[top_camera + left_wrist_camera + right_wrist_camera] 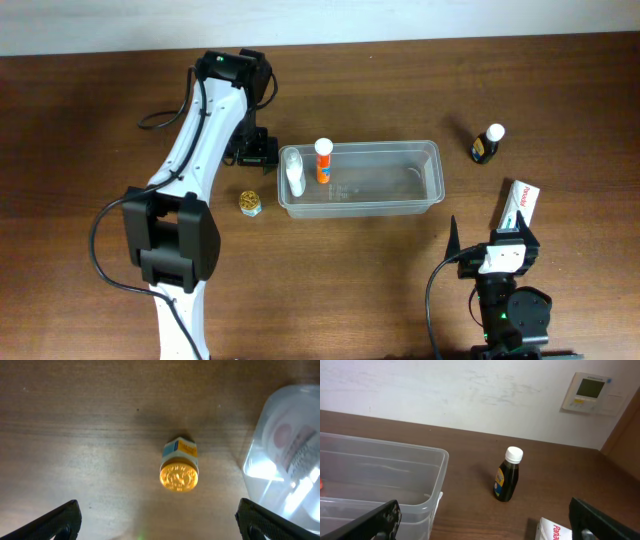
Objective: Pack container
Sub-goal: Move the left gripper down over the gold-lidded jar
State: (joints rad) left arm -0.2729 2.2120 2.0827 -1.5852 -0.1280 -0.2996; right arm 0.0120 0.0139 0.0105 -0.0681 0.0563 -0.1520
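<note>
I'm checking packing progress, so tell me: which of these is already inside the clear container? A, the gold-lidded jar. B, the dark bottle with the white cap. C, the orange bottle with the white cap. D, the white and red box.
C: the orange bottle stands inside the container at its left end, beside a white bottle, while the dark bottle, gold-lidded jar and box sit outside it.
</note>
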